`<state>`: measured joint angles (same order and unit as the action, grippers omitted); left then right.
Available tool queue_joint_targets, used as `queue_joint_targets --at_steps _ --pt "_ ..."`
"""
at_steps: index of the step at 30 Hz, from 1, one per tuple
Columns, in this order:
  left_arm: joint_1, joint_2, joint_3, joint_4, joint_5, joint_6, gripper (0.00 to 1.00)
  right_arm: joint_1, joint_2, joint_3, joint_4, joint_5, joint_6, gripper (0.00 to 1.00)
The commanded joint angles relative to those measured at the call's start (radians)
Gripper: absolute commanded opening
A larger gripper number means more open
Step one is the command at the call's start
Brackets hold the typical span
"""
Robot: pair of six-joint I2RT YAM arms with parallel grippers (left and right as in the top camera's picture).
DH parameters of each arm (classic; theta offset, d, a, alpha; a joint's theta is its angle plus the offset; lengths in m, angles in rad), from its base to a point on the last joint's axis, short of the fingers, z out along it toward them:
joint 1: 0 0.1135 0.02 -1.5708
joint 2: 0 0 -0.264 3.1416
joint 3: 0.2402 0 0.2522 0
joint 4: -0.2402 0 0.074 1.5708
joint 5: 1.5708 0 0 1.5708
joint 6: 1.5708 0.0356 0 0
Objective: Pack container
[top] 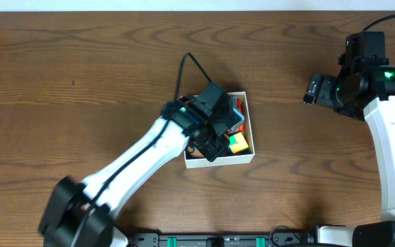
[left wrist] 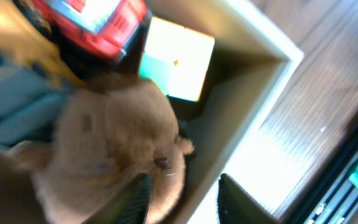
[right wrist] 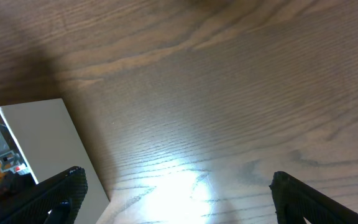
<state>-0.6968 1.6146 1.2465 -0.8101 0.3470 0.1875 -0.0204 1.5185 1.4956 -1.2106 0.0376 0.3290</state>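
Container [top: 233, 159] mid-counter [top: 81, 62], L jaws above it, apart.
Tan plush toy [left wrist: 110, 143] in container w/ red toy [left wrist: 101, 22] at its 12, yellow block [left wrist: 176, 59] at 1; R jaws wide apart over counter at container's 2 o'clock.

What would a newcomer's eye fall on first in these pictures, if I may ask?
The left gripper hangs low over the white container in the middle of the table, right by a tan plush toy packed beside a pale cube and a red toy. Far to the right, the right gripper hangs open, holding nothing.
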Motion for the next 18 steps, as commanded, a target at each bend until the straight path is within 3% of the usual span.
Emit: queue_joint_targets --at_steps 1,6,13,14,18 --pt "0.000 -0.077 0.009 -0.003 -0.071 0.010 0.52 -0.006 -0.011 -0.001 0.003 0.011 -0.026 0.97" --pt "0.003 -0.141 0.009 -0.003 -0.171 0.010 0.64 -0.006 -0.011 -0.001 0.016 0.011 -0.047 0.97" --pt "0.061 -0.157 0.008 -0.004 -0.191 0.008 0.65 -0.005 -0.011 -0.001 0.030 0.011 -0.054 0.97" --pt "0.066 -0.155 0.008 -0.003 -0.191 0.009 0.63 -0.005 -0.011 -0.001 0.032 0.011 -0.054 0.97" --pt "0.068 -0.126 0.006 -0.004 -0.179 0.008 0.23 -0.005 -0.011 -0.001 0.036 0.011 -0.053 0.96"
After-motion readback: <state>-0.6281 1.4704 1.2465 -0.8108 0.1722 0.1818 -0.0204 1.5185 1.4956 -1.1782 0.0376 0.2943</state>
